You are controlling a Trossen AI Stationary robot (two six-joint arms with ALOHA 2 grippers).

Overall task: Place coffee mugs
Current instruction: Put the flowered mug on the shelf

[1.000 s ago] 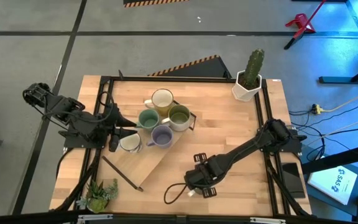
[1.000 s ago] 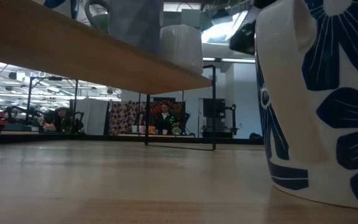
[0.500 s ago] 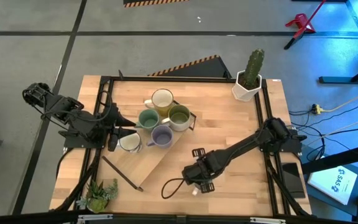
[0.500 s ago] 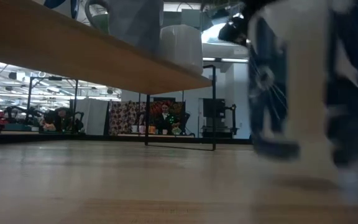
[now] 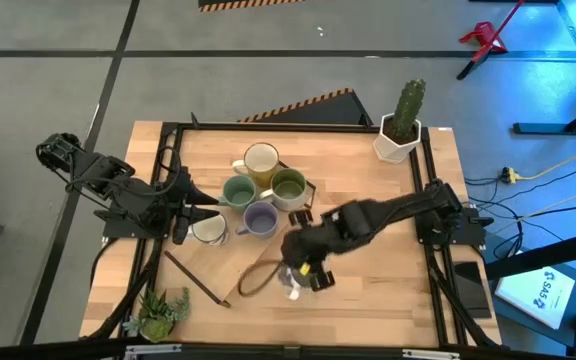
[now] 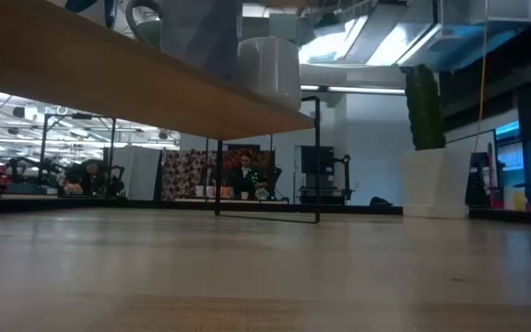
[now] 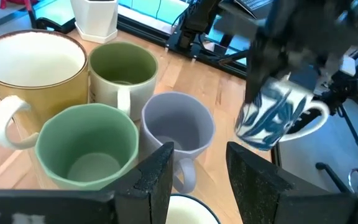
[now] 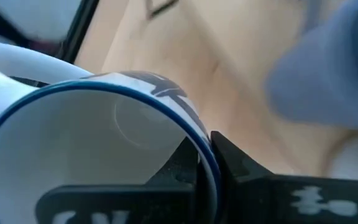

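Observation:
Four coffee mugs stand on their bases on a raised wooden board (image 5: 230, 258): cream (image 5: 261, 160), teal (image 5: 238, 190), olive-lined (image 5: 288, 185) and lavender (image 5: 260, 217). A fifth, white mug (image 5: 209, 230) stands at the board's left. My left gripper (image 5: 184, 226) is at this mug, its fingers apart with the rim (image 7: 191, 214) showing between them. My right gripper (image 5: 306, 268) is shut on a white mug with blue flowers (image 7: 272, 118), near the lavender mug on its near-right side. My left gripper: I cannot tell whether its fingers touch the white mug. My right gripper pinches the flowered mug's wall at the blue rim (image 8: 199, 155), one finger (image 8: 182, 163) inside and one (image 8: 232, 165) outside. It comes from above. The mug hangs below it, tilted and clear of the table, handle (image 7: 316, 115) to one side.
A white pot with a cactus (image 5: 398, 130) stands at the far right corner. A small green plant (image 5: 163, 312) sits at the near left. A dark cord loop (image 5: 253, 280) lies beside the right gripper. Bare wood (image 5: 368, 290) spreads at the near right.
My right gripper has shut on the flowered mug's wall. It has lifted the mug clear of the table, then carried it left and toward the far edge, nearer the mug group. The cord loop has moved along with it.

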